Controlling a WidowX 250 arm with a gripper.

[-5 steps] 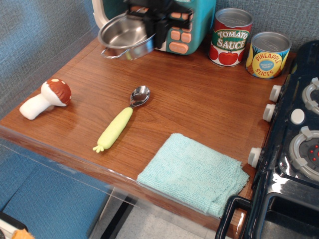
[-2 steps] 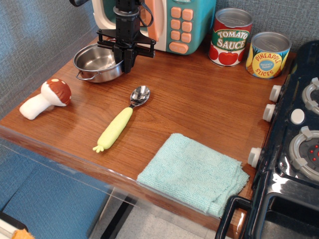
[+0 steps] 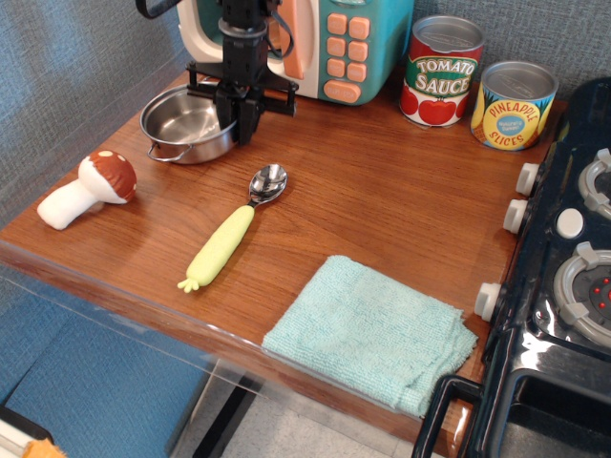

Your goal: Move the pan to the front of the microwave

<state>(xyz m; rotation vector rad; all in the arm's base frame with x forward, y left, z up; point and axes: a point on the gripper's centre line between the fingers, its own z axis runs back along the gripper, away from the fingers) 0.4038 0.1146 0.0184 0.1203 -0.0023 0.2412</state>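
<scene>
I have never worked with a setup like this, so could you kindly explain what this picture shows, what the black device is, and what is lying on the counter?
This is one camera view looking down at a wooden counter from the front. The black device is a robot arm's gripper, reaching straight down; its fingers sit on the rim of a small steel pan, apparently gripping it. The pan rests on the counter just in front of a toy microwave. Also on the counter: a toy mushroom, a spoon with a yellow handle, a light blue cloth, and tomato sauce and pineapple cans. A black toy stove stands at the right.
</scene>
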